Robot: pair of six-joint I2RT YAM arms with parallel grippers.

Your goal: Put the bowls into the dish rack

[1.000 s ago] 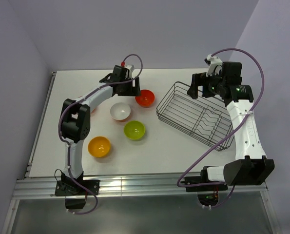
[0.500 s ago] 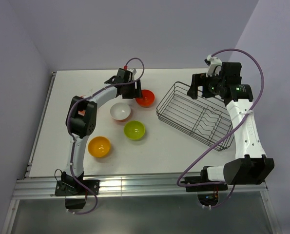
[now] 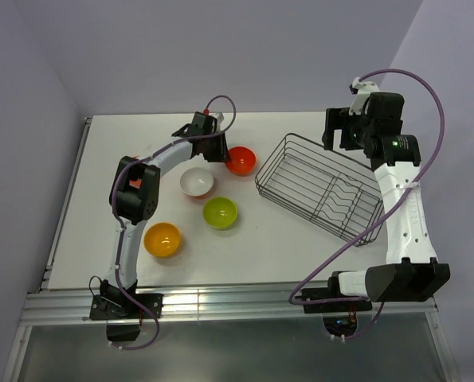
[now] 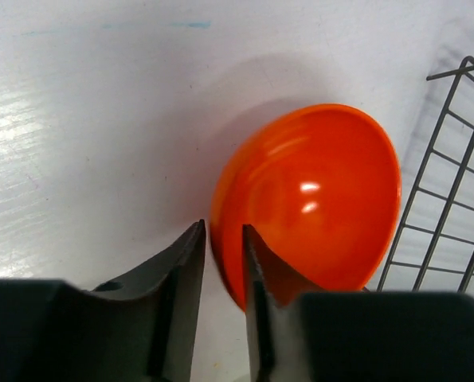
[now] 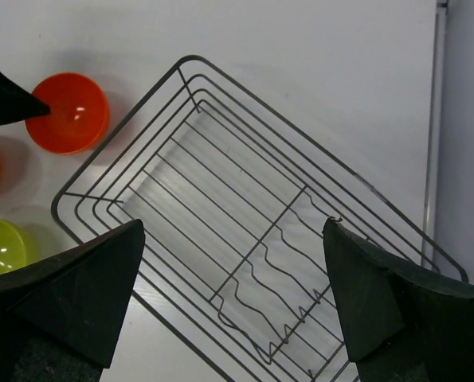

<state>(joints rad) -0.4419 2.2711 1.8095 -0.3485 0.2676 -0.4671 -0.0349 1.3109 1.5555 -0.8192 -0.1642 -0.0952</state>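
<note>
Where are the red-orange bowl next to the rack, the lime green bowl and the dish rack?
red-orange bowl point(image 4: 316, 199): left wrist view, on its inner floor.
lime green bowl point(image 3: 220, 212): top external view, on its inner floor.
dish rack point(image 3: 258, 180): top external view, on its left rim corner.

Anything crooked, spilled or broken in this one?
Only the rack: it sits diagonally, its sides not parallel to the edges of the table. It holds nothing. Nothing looks spilled or broken.
</note>
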